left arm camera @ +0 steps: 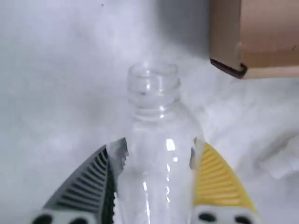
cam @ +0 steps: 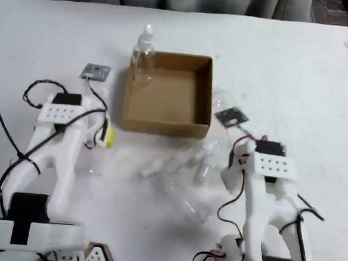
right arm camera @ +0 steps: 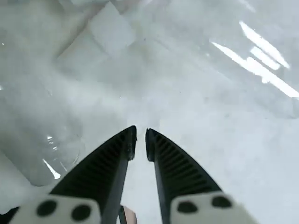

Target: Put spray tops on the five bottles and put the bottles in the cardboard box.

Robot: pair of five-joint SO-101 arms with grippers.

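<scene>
- The left arm's fingers (left arm camera: 208, 172), one grey and one yellow, clasp the body of a clear bottle (left arm camera: 156, 135). Its threaded neck is open and carries no spray top.
- Just past that bottle's neck, a corner of the cardboard box (left arm camera: 261, 37) rests on the white table (left arm camera: 56, 70).
- The right arm's fingers (right arm camera: 132, 140), both black, are all but closed, with only a thin gap and nothing between them. They are poised low over the table among clear plastic pieces.
- In the high view, a heap of clear bottles and spray tops (cam: 183, 164) lies on the table just in front of the box, between the two arms.
- A capped bottle (cam: 143, 54), spray top fitted, stands upright at the box's far left corner. Whether it is inside the wall or against it cannot be told.
</scene>
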